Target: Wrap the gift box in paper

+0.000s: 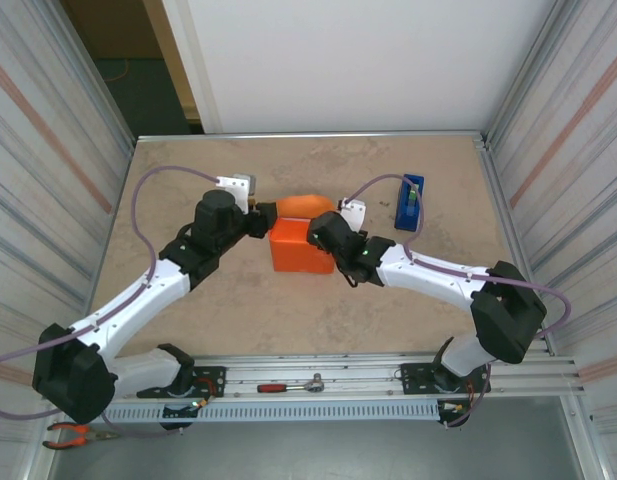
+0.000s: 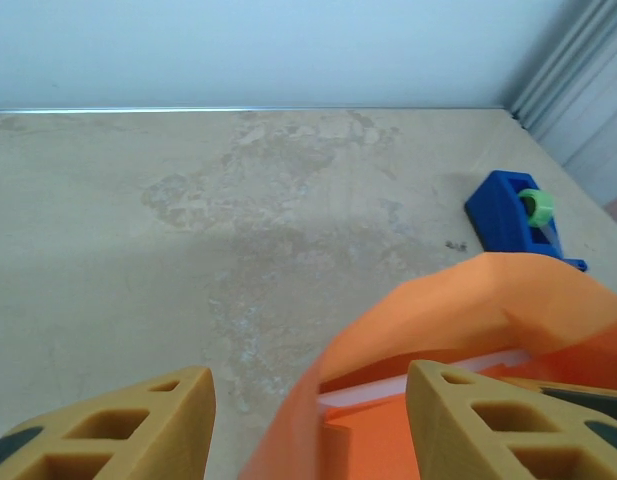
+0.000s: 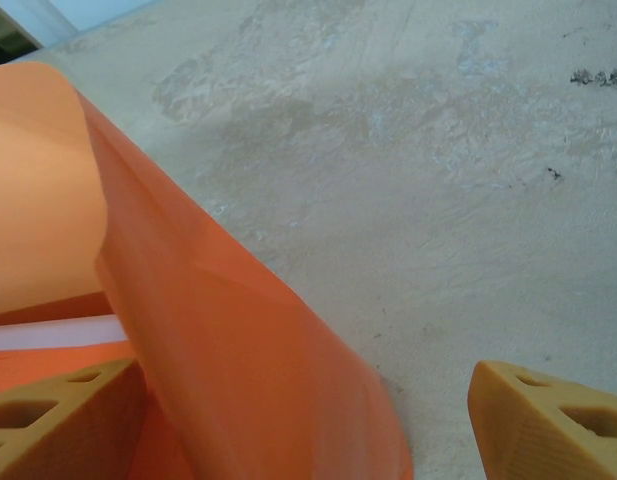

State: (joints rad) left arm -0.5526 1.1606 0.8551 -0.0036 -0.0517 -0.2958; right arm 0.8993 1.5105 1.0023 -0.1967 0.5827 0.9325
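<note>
At the left end of the paper (image 1: 300, 252), the left gripper (image 1: 258, 221) touches it, its fingers (image 2: 106, 432) spread apart with a raised flap standing between them. The paper is folded into a boxy orange bundle on the middle of the tabletop (image 1: 388, 300). A pale strip (image 2: 428, 378) shows under the flap; I cannot tell whether it is the gift box. At the paper's right end, the right gripper (image 1: 318, 236) has its fingers (image 3: 548, 420) apart too, with another flap between them. A blue tape dispenser (image 1: 409, 202) stands to the right of the paper, apart from it.

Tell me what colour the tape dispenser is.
The tape dispenser is blue, carrying a green roll; clearest in the left wrist view.
</note>
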